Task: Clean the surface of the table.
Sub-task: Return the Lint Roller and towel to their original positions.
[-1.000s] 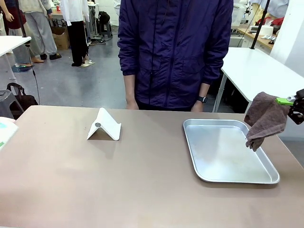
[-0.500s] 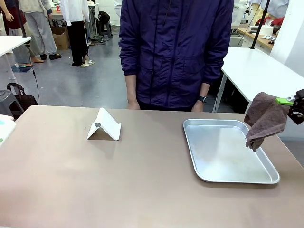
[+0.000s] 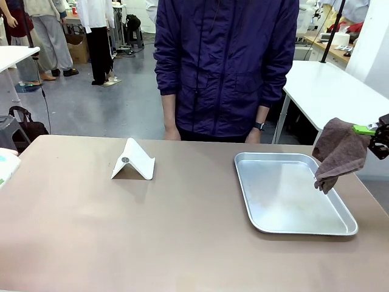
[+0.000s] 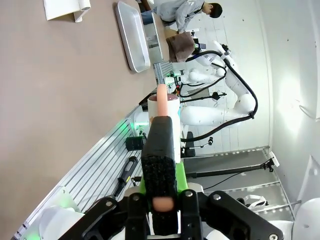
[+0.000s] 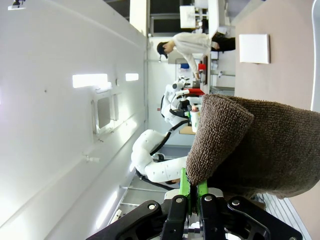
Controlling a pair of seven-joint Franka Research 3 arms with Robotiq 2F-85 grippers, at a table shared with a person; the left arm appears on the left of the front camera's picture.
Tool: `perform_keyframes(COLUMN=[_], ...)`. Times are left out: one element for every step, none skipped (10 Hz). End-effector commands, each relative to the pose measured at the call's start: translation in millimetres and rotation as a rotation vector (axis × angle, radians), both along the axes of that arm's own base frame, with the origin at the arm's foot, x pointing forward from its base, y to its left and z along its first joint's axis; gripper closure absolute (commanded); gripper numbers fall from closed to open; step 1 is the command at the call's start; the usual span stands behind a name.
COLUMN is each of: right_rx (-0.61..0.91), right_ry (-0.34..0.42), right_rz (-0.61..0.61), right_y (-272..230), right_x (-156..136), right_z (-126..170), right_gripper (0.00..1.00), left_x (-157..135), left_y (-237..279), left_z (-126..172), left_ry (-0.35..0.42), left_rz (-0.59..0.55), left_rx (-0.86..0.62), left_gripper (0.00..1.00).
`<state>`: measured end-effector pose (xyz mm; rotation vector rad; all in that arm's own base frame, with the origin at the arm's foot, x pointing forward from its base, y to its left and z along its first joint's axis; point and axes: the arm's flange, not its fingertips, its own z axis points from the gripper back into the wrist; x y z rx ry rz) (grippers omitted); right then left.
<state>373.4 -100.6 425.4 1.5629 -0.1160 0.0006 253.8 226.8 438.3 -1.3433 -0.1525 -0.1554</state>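
The tan-brown table (image 3: 182,237) spreads across the front view and also shows in the left wrist view (image 4: 60,100). At its right edge my right gripper (image 3: 368,129) is shut on a corner of a brown cloth (image 3: 339,152), which hangs above the right rim of a silver tray (image 3: 292,194). In the right wrist view the cloth (image 5: 260,150) drapes from the closed green pads of that gripper (image 5: 191,187). My left gripper (image 4: 161,120) is held off the table's left side. Its fingers are pressed on a white bottle-like container with a black and pink top (image 4: 162,95).
A white folded stand (image 3: 132,159) sits on the table left of the middle. A person in a dark blue jacket (image 3: 225,67) stands at the far edge, hands down. A white-topped table (image 3: 328,91) is behind on the right.
The pale thing at the picture's left edge has slipped slightly further out of frame. The person has shifted a little to the right. The cloth and right gripper hold still.
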Motion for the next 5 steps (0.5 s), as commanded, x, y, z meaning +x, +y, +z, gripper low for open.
perform_keyframes(right_rx=[-0.002,-0.002,-0.002,-0.002,0.0], right_ry=[-0.016,-0.016,-0.016,-0.016,0.0], right_rz=[0.012,0.012,0.012,0.012,0.0], right_y=[-0.5,-0.5,-0.5,-0.5,0.0], right_x=[-1.8,-1.8,-1.8,-1.8,0.0], right_z=[2.0,2.0,2.0,2.0,0.0], right_gripper=[0.94,0.94,0.94,0.94,0.94], left_x=[-3.5,-3.5,-3.5,-3.5,0.0], left_y=[-0.9,-0.9,-0.9,-0.9,0.0], left_z=[1.1,1.1,1.1,1.1,0.0], left_ry=[0.002,0.002,0.002,0.002,0.0], left_rz=[-0.004,-0.004,-0.004,-0.004,0.0], left_rx=[0.004,0.004,0.004,0.004,0.0], left_gripper=[0.78,0.78,0.78,0.78,0.78])
